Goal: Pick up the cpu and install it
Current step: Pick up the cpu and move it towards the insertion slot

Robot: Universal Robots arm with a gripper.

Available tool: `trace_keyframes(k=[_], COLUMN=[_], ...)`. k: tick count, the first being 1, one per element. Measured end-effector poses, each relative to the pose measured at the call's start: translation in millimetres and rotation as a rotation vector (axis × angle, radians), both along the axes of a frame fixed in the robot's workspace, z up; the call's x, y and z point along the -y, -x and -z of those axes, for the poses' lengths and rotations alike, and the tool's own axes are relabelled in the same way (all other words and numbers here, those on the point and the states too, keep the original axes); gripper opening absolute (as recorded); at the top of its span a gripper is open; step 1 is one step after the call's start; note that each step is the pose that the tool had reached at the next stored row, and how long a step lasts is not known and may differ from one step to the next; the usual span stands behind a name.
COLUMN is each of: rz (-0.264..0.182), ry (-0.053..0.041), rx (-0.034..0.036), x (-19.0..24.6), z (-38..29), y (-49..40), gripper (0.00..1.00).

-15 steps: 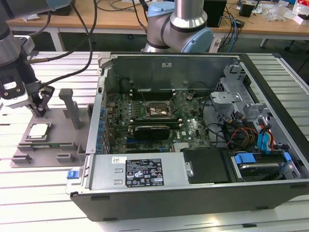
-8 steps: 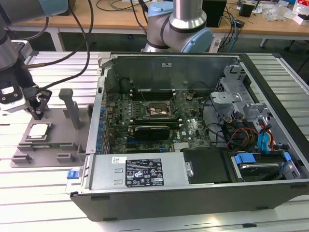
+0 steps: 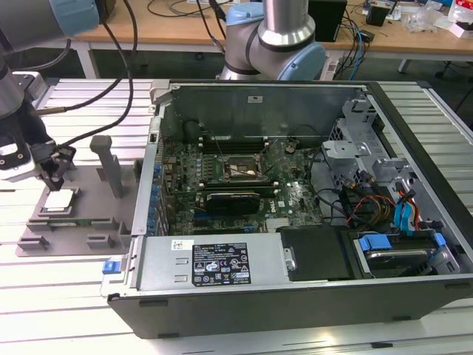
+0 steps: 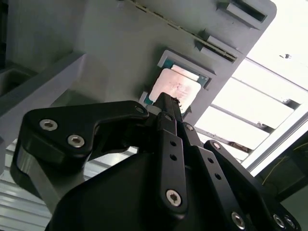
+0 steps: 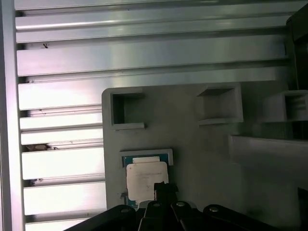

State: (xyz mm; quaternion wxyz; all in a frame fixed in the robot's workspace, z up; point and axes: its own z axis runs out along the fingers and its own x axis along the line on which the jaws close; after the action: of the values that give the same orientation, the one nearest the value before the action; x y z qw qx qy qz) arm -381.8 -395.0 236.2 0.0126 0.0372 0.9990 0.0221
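Observation:
The cpu (image 3: pixel 59 200), a small silver square chip, lies flat in a recess of the grey plastic tray (image 3: pixel 92 194) at the exterior view's left. My gripper (image 3: pixel 55 176) hangs just above the chip's rear edge. In both wrist views the cpu (image 4: pixel 177 85) (image 5: pixel 143 174) sits in its pocket with the black fingertips (image 4: pixel 166 100) close over one edge. The fingers run together to a single tip with nothing held between them. The black socket frame (image 3: pixel 240 168) sits on the motherboard inside the open computer case (image 3: pixel 295 292).
An upright grey block (image 3: pixel 109 164) stands on the tray right beside the gripper. The case's metal side wall (image 3: pixel 151 185) rises between tray and motherboard. Cables and drive bays (image 3: pixel 384 207) crowd the case's right side. The arm's base (image 3: pixel 273 41) stands behind the case.

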Motion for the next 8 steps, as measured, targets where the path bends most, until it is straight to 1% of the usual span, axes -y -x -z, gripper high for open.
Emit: trace_keyframes(k=[1,4,6,8], rz=[0.000,0.000,0.000,0.000], ry=[-0.0001,0.0000,-0.0001,-0.0002], rx=[0.0000,0.0001,0.0000,0.0000], x=[1.7,4.9,7.6,8.9], z=[2.2,6.9,14.5,18.4], y=[1.0,4.2,5.5,6.1], gripper=[0.11,0.11,0.11,0.11])
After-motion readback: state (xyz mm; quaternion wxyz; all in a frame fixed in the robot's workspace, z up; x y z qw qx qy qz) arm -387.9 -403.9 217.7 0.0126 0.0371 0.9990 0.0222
